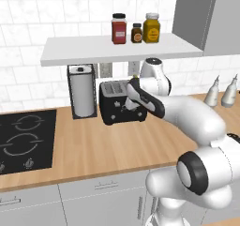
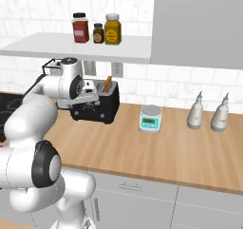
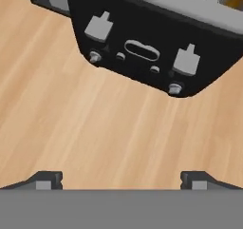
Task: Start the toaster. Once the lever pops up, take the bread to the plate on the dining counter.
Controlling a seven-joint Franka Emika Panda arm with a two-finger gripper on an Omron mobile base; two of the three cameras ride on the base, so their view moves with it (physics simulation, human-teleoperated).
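A light-wood tabletop (image 2: 142, 149) runs under a white-tiled wall, with one black hob (image 1: 23, 140) set into its left end and one white shelf (image 1: 117, 49) above it. The white arm reaches over the tabletop to one black toaster (image 1: 115, 103), which stands against the wall just beside one steel-framed paper-towel holder (image 1: 82, 91). One slice of bread (image 2: 109, 84) stands upright in a slot at the toaster's right end, its golden crust showing above the top. In the hand view the fingers (image 3: 122, 180) stand spread wide, holding nothing and touching nothing, above bare wood just in front of the toaster's face, where two grey levers (image 3: 187, 59) sit side by side. Right of the toaster are one small kitchen scale (image 2: 151, 119) and two grey bottles (image 2: 195, 111). Three jars (image 1: 136, 29) line the shelf.
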